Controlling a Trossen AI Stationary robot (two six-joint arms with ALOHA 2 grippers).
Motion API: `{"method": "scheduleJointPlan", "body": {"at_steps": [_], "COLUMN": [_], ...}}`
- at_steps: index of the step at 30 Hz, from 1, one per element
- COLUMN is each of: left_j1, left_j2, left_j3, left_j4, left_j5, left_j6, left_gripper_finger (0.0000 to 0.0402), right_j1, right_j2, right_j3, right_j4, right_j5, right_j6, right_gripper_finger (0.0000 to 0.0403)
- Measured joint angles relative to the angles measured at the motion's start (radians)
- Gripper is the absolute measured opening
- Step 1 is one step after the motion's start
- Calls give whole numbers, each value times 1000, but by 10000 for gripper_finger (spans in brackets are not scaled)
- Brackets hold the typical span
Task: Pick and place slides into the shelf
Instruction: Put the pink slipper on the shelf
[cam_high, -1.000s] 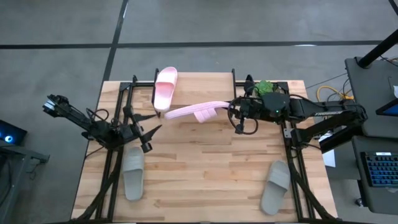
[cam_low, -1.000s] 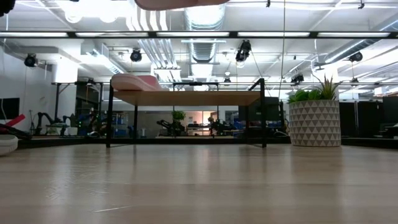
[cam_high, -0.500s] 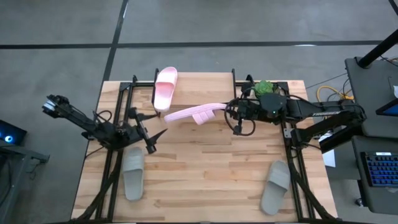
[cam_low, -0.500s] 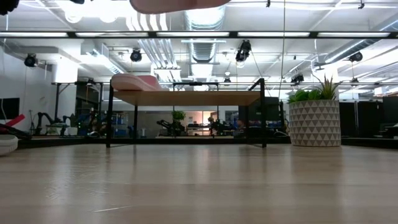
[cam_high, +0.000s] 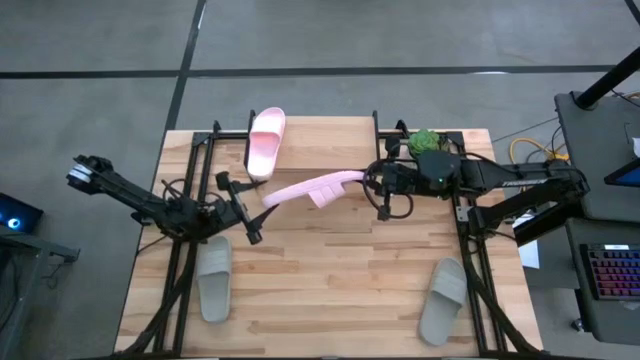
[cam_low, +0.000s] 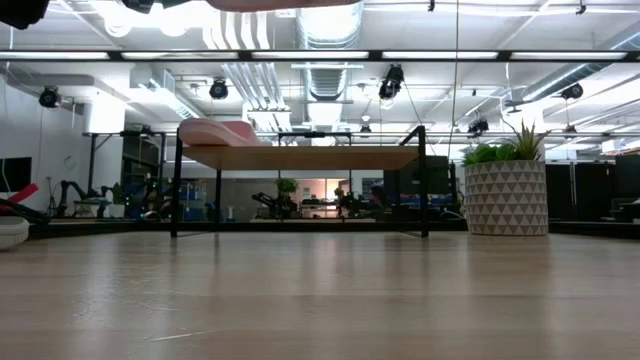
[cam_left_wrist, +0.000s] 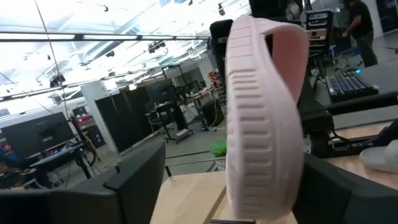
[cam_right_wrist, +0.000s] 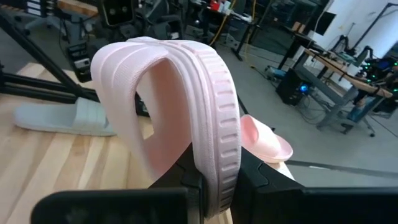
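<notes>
A pink slide held in the air between the two arms, above the middle of the table.

The right gripper (cam_high: 368, 182) is clamped on one end of the pink slide (cam_high: 312, 187), which hangs edge-up and stretches leftwards; seen from the right wrist, its sole edge is pinched between the dark fingers (cam_right_wrist: 186, 177). The left gripper (cam_high: 248, 207) stands with its jaws spread wide just beside the slide's free end, gripping nothing. The other pink slide (cam_high: 265, 141) lies on the shelf (cam_low: 300, 156) at the far side, towards its left end. Two grey slides sit on the table (cam_high: 330, 290), one near left (cam_high: 213, 278), one near right (cam_high: 443, 299).
</notes>
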Motion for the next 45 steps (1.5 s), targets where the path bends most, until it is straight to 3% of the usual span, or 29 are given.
{"method": "scheduleJointPlan", "body": {"at_steps": [8,15,18,23,27,36,40,45], "left_j1": [0,7,13,18,28,121,150,152], "left_j2": [45,83,83,67,62,184,254,287], "left_j3": [36,63,58,42,25,16,16,16], "left_j4": [0,3,12,17,78,300,419,456], "left_j5": [20,20,16,-125,-162,-173,-163,-168], "left_j6": [6,28,27,27,19,4,73,114], "left_gripper_finger": [177,44,43,43,43,42,42,42], "right_j1": [0,0,0,0,-1,9,16,19], "right_j2": [0,-1,-2,-2,-2,-3,-2,-15], "right_j3": [-1,-1,-1,-1,-17,-126,-132,-127], "right_j4": [-7,-8,-5,-49,-20,215,225,185], "right_j5": [-48,-46,-40,-18,-9,129,269,358], "right_j6": [-2,-3,16,32,8,-132,-173,-224], "right_gripper_finger": [26,38,72,121,142,140,132,126]}}
